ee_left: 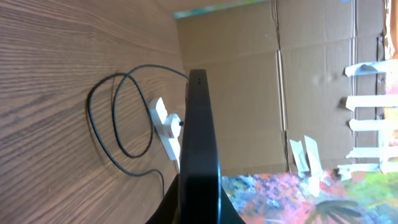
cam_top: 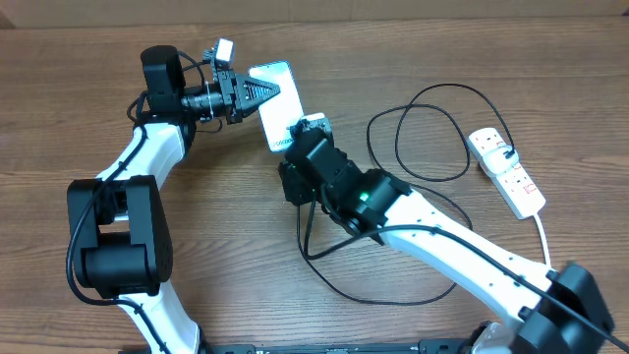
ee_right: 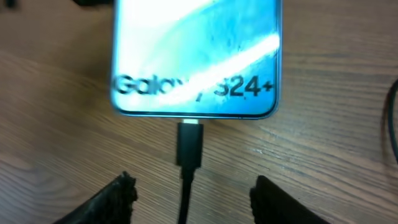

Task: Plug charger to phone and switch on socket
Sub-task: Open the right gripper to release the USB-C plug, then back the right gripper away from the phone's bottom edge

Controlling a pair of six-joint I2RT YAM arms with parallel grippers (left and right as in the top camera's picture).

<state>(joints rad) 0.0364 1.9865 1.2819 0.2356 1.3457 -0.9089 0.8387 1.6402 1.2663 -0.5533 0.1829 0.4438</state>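
Site type: robotics test bench in a lab or workshop room, not a domestic setting. Evidence: one wood-grain table [cam_top: 59, 118] carrying two white-and-black robot arms, the left arm [cam_top: 152, 152] and the right arm [cam_top: 462, 246], both rising from its near edge. Plain corrugated cardboard sheets [ee_left: 249, 81] stand as a makeshift screen along the far edge. Strips of white tape [ee_left: 373, 99] are stuck on the cardboard. A brightly multicoloured patterned surface [ee_left: 280, 190] lies beside the cardboard; what it is cannot be told.

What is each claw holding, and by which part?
Left claw grips the phone near its upper end, away from the port; right claw is open, astride the charger, holding nothing.
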